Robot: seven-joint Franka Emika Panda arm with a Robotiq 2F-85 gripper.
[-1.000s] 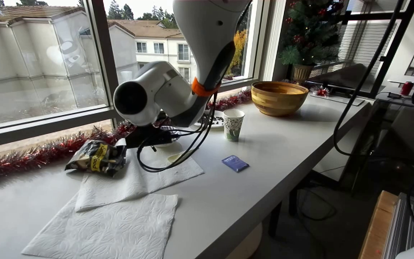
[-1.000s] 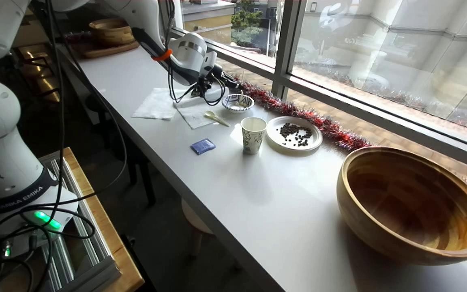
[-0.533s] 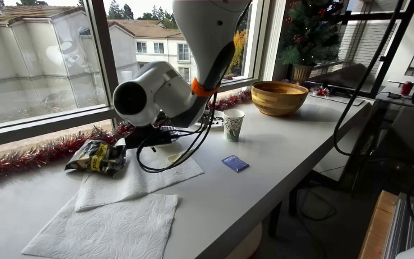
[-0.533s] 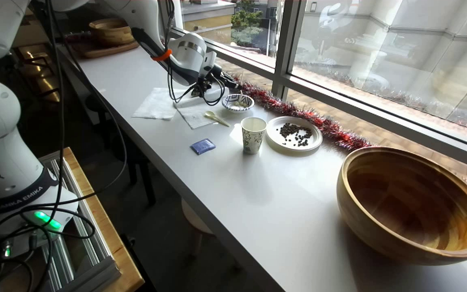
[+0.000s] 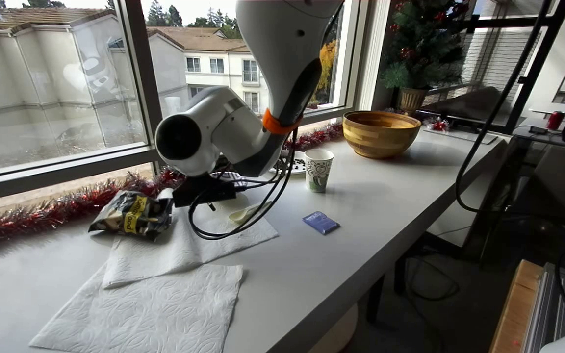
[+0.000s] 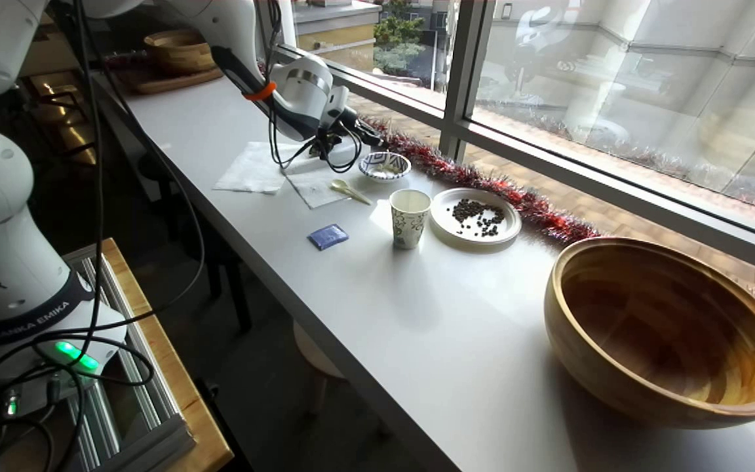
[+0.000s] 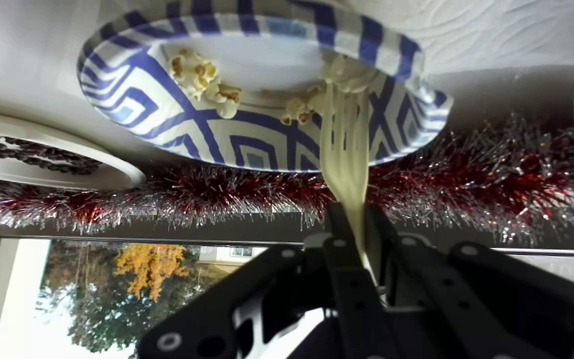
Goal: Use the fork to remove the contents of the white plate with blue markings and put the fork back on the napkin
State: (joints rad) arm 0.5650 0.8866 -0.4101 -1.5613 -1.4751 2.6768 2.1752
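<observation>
My gripper (image 7: 355, 212) is shut on the pale cream fork (image 7: 345, 164) in the wrist view. The fork's tines reach over the white plate with blue markings (image 7: 160, 102) and meet a popcorn piece (image 7: 349, 74) near its rim. More popcorn (image 7: 195, 75) lies in the plate. In an exterior view the gripper (image 6: 372, 135) is just beside the plate (image 6: 369, 173); the fork is too small to make out there. Two white paper sheets lie beside it: one partly under a spoon (image 6: 317, 190), one farther off (image 6: 246, 167). I cannot tell which is the napkin.
A pale spoon (image 6: 349, 191), paper cup (image 6: 410, 226), plate with dark beans (image 6: 442, 228), blue packet (image 6: 328, 236) and big wooden bowl (image 6: 567, 341) stand along the table. A black snack bag (image 5: 133, 215) lies by the sheets. Red tinsel (image 7: 247, 194) runs along the window.
My gripper has shifted slightly down and a little away from the plate in the exterior views. The fork, seen over the plate earlier, barely shows there now. The other things have not moved.
</observation>
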